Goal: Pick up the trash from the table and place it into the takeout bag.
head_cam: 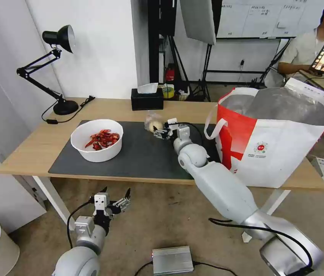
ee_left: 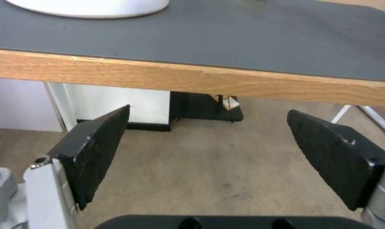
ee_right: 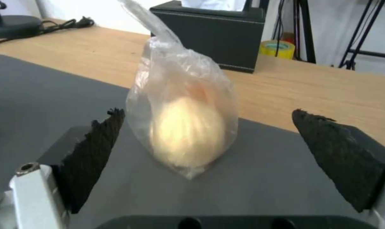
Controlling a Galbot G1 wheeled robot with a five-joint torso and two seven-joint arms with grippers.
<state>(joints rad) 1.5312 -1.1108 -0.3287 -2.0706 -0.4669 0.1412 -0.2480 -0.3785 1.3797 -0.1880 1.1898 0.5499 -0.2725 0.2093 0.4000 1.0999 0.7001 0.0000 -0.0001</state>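
Note:
A clear bag with a beige lump [head_cam: 152, 122] [ee_right: 186, 127] stands on the dark grey mat [head_cam: 139, 153] near its far edge. My right gripper [head_cam: 158, 133] [ee_right: 207, 127] is open, its fingers on either side of the bag and close to it. The white bowl of red shells [head_cam: 97, 140] [ee_left: 90, 7] sits on the mat's left part. The red-and-white takeout bag [head_cam: 273, 138] stands open at the table's [head_cam: 35, 149] right end. My left gripper [head_cam: 115, 196] [ee_left: 207, 127] hangs open below the table's front edge, holding nothing.
A black tissue box [head_cam: 147, 99] [ee_right: 213, 30] stands behind the bag of food. A black desk lamp [head_cam: 54, 69] is at the back left. A yellow tape roll [ee_right: 277, 48] lies past the far edge. A silver box [head_cam: 171, 260] lies on the floor.

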